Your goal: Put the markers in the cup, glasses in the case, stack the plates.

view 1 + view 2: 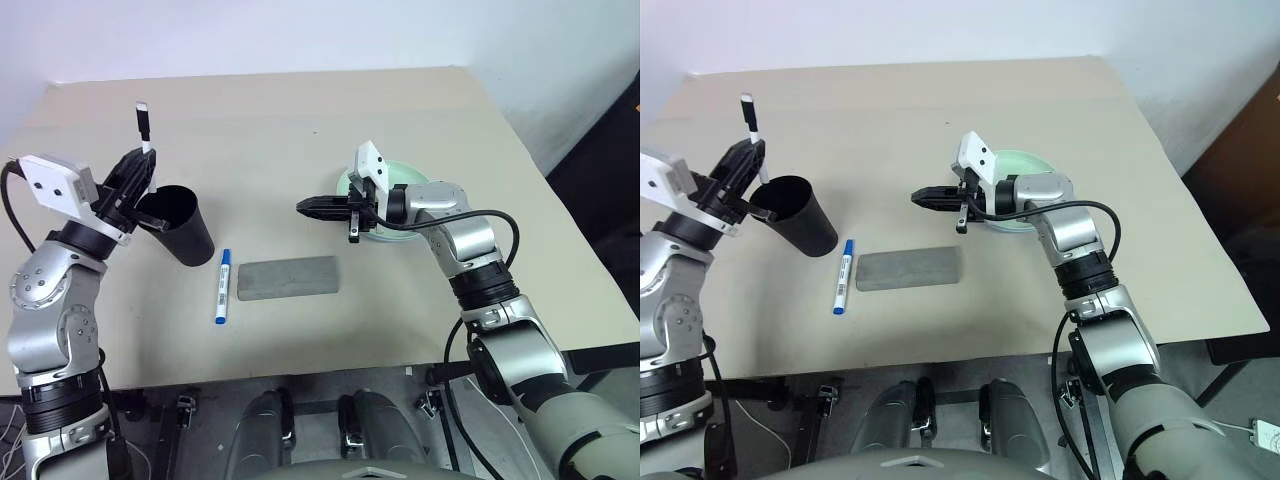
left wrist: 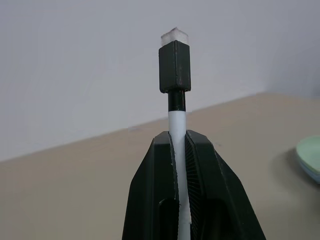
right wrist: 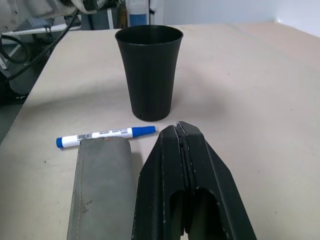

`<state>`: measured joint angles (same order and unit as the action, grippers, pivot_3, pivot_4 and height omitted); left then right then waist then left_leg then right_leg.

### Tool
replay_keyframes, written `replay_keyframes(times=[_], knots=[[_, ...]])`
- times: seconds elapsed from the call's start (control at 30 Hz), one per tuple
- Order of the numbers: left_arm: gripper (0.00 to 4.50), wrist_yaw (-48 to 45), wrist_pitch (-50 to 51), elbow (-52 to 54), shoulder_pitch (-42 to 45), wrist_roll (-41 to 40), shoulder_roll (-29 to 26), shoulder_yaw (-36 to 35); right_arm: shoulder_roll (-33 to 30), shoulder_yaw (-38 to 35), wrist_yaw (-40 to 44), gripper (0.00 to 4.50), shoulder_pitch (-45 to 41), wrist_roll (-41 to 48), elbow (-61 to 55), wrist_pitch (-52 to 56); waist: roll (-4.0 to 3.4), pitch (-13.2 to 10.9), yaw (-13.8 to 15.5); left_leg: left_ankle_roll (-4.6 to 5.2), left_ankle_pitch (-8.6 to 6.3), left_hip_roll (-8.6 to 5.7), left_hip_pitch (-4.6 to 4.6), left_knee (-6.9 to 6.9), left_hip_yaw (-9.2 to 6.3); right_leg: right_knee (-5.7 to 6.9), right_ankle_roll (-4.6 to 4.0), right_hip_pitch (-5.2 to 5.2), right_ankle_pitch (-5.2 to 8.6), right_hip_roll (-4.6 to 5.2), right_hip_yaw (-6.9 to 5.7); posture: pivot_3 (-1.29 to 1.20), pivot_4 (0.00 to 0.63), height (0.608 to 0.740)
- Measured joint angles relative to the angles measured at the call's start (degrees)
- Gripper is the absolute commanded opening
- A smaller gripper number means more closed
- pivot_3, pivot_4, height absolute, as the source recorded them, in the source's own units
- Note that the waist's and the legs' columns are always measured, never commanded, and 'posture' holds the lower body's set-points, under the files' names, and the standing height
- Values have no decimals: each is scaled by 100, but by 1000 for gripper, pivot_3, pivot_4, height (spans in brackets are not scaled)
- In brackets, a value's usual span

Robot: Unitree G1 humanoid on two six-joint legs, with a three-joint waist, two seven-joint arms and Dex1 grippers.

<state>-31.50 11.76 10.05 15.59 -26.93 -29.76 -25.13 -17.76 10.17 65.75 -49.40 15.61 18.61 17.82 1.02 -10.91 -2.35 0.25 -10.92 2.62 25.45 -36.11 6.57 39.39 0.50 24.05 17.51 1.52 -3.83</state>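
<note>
Plainly at risk first: tipping the cup. Stands upright on the table, tall and narrow-footed, with the left gripper just beside its rim; a nudge from arm or fingers on the way over could knock it onto the blue-capped marker lying just beside its foot. Next, missing the mouth: the black-capped marker sticks up well clear of the fingers, cap end highest, pinched high on its white barrel, so letting go before swinging over the opening would likely drop it outside, and a loose pinch might let it slide or twist. Least, catching the rim with the marker's lower end and levering it out of the grip.

Pose, then: left arm raised at the table's left edge, forearm angled up, gripper tilted upward and clamped on the marker. Right arm reaching across the middle, right gripper pointing toward the cup, pressed together and empty, hovering above the table beyond the closed grey case, in front of the mint-green plate.
</note>
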Motion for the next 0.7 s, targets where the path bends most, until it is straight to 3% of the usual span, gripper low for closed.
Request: replay_keyframes(times=[0.7], knots=[[20, -195, -204, -359, -131, -81, 43, 174, -155, 59, -120, 0, 177, -196, -169, -61, 1, 0, 8, 1, 1, 1, -2, -1, 0, 1, 1, -2, 0, 0, 0, 0, 150, 715]])
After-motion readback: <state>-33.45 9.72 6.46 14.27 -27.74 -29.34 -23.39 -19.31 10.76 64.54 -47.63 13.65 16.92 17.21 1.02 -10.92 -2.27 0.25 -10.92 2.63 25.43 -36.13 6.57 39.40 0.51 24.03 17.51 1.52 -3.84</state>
